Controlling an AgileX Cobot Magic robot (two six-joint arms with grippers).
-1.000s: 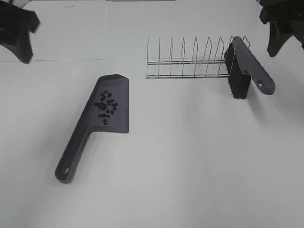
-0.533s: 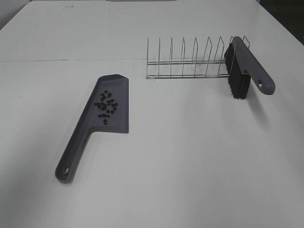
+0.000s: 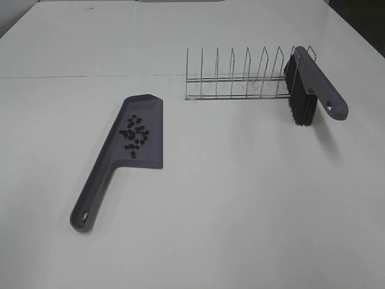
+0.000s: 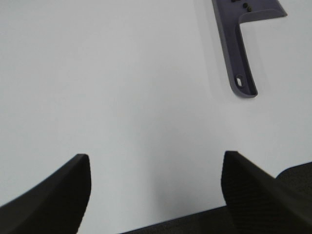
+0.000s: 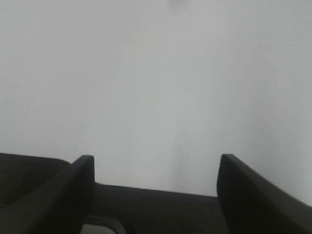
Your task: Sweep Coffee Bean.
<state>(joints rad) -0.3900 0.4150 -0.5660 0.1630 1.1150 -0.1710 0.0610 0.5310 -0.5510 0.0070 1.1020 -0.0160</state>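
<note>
The coffee beans (image 3: 135,134) lie as a loose dark cluster inside the grey dustpan (image 3: 120,155), which lies flat on the white table with its handle toward the front left. The grey brush (image 3: 308,89) with black bristles leans in the right end of the wire rack (image 3: 240,78). Neither arm shows in the exterior high view. My left gripper (image 4: 156,190) is open and empty over bare table; the dustpan handle (image 4: 241,58) and a couple of beans show in its view. My right gripper (image 5: 153,187) is open and empty over bare table near the table's edge.
The wire rack has several upright dividers and stands at the back, right of centre. A seam runs across the table (image 3: 90,76) behind the dustpan. The dark floor shows beyond the table edge in both wrist views.
Both arms were at the top corners of the exterior high view one second ago and have left that view. The dustpan, beans, brush and rack have not moved.
</note>
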